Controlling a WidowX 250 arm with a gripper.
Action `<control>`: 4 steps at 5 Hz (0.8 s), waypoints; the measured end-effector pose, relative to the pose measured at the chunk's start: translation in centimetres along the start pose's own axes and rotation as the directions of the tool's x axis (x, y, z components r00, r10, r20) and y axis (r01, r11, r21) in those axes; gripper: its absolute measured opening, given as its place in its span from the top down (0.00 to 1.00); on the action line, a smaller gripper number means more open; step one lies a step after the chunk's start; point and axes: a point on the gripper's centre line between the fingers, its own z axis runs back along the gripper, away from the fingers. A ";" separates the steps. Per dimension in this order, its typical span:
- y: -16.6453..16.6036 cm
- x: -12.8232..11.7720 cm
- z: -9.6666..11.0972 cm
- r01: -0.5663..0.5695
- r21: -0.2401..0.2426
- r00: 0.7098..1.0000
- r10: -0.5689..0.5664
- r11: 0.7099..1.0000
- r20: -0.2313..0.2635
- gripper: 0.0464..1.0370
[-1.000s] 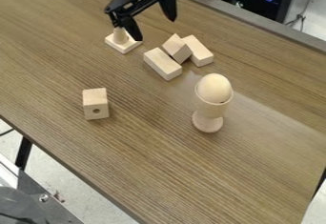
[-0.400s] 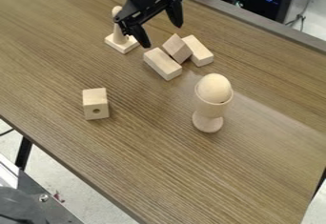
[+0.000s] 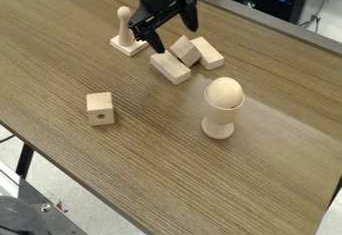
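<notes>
We see the gripper empty, jaws spread, seemingly above the leaning block; a low, off-centre descent could topple it off the neighbouring blocks.

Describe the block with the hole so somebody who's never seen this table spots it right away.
On the brown table, find the egg in its cup. The block sits alone, left of that cup in the picture. Unlike the three blocks clustered near the gripper, it shows a round hole in its front.
</notes>
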 end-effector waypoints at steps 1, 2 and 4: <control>0.0 -0.1 -0.6 0.003 0.003 1.000 -0.003 1.000 0.000 0.04; -0.2 -0.3 -1.1 0.004 0.004 1.000 -0.004 1.000 0.002 0.04; -0.5 -0.1 -2.0 0.006 0.008 1.000 -0.006 1.000 0.018 0.04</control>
